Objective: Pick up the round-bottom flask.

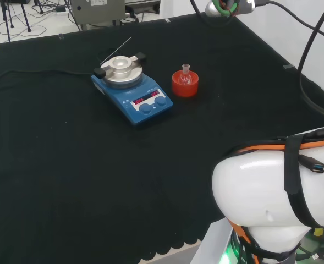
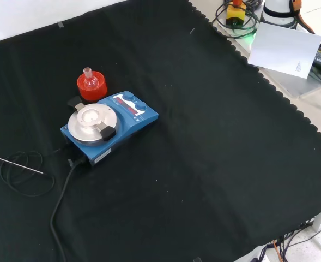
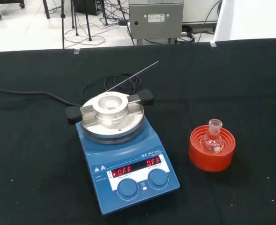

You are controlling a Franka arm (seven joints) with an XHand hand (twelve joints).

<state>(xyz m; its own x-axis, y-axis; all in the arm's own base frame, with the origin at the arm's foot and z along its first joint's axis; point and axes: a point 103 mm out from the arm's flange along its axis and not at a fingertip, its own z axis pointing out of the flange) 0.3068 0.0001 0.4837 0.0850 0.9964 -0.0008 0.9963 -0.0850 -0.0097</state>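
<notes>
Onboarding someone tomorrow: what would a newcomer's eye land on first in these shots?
Probably the blue stirrer plate with its round silver top, standing mid-cloth with red lit digits on its front panel. Next, the red ribbed stand beside it, apart from it, with the small clear round-bottom flask sitting upright in it. In the head view the arm's white link looms at lower right.

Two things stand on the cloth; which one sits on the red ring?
The small clear round-bottom flask, upright in the red ribbed stand. The other is the blue hotplate stirrer, flat on the cloth beside it.
</notes>
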